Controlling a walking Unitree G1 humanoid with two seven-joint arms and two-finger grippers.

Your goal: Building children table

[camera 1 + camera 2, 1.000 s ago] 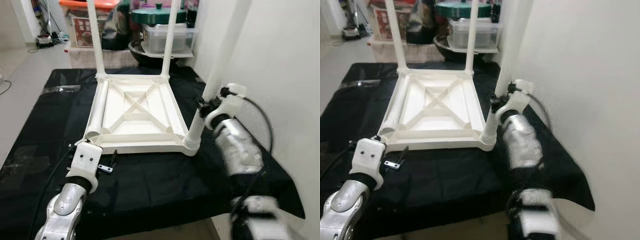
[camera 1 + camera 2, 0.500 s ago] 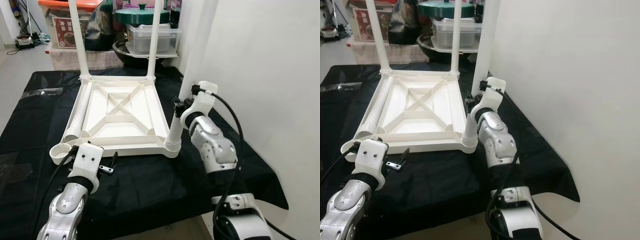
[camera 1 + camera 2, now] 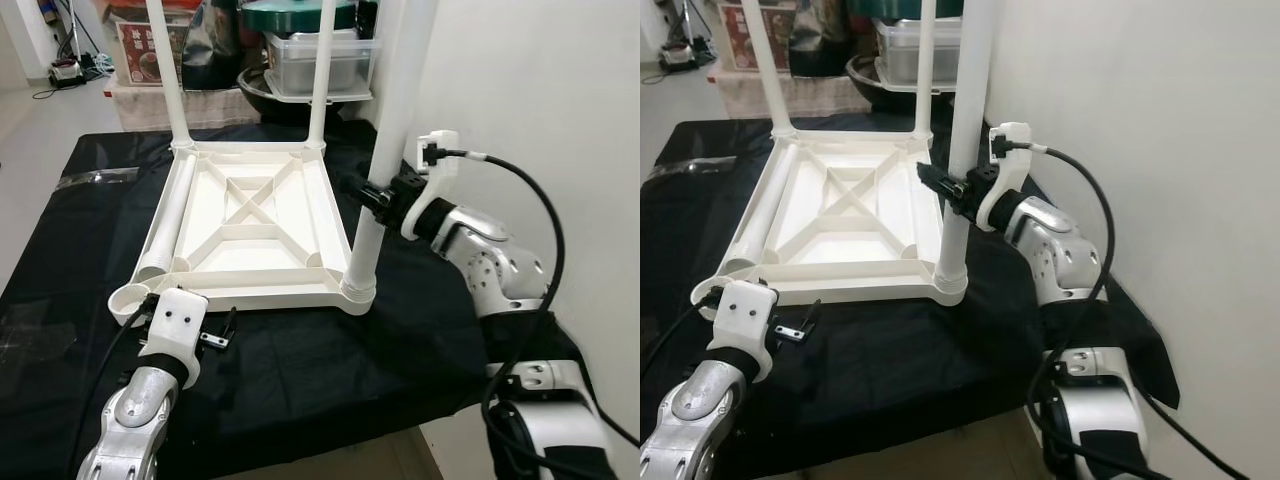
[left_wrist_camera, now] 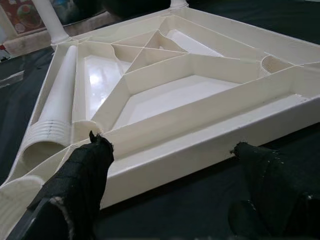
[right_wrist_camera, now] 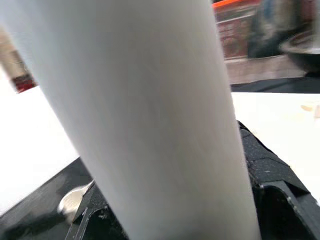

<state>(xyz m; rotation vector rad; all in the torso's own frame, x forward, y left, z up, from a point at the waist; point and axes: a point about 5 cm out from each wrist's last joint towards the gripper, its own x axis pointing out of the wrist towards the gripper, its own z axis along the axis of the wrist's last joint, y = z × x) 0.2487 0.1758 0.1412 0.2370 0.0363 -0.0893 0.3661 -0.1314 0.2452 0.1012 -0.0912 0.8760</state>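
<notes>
White leg [image 3: 385, 130] was clamped by your right gripper [image 3: 378, 197]; a sideways push risked popping it from its socket [image 3: 358, 293]. Your left gripper [image 3: 205, 335] sat open beside the tabletop [image 3: 255, 225].

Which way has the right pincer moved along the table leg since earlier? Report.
Yes: the right pincer, shut on the leg, sits slightly higher above the corner socket.

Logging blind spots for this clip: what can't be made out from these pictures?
- Tops of the three upright white plastic legs: cut off by the upper edge of both eye views.
- Right gripper finger contact: wrist view blurred, the leg covers it.
- Upturned white plastic tabletop, top face: hidden against the black cloth.
- Loose white leg, lower side: hidden against the tabletop.
- Left gripper: open, near corner socket partly hidden.
</notes>
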